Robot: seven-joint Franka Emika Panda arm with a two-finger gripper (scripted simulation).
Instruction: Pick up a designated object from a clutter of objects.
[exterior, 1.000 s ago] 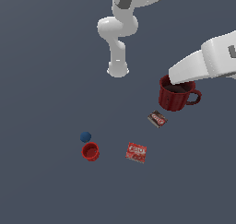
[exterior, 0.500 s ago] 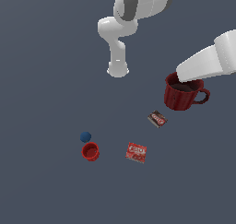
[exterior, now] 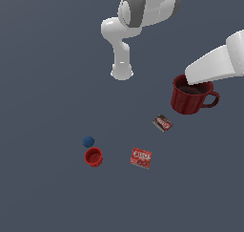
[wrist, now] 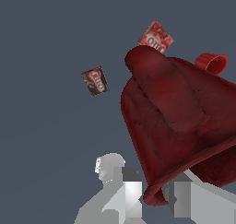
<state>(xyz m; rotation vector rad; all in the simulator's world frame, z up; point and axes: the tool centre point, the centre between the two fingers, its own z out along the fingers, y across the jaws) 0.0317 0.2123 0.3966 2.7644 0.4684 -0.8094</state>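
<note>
Plain grey tabletop, dark red mug raised at exterior view's right, pincer clamping its rim (fingers seen only by wrist camera), blue ball only in exterior view.

Hidden or cut off, for your reference:

- Hand: in the exterior view the white arm covers it where it meets the dark red mug; the wrist view's edge crops its fingers.
- Dark red mug: the wrist view's edges clip it; its interior cannot be seen there.
- Bright red cup: partly behind the mug in the wrist view.
- Brown packet, red packet: you cannot read the small print.
</note>
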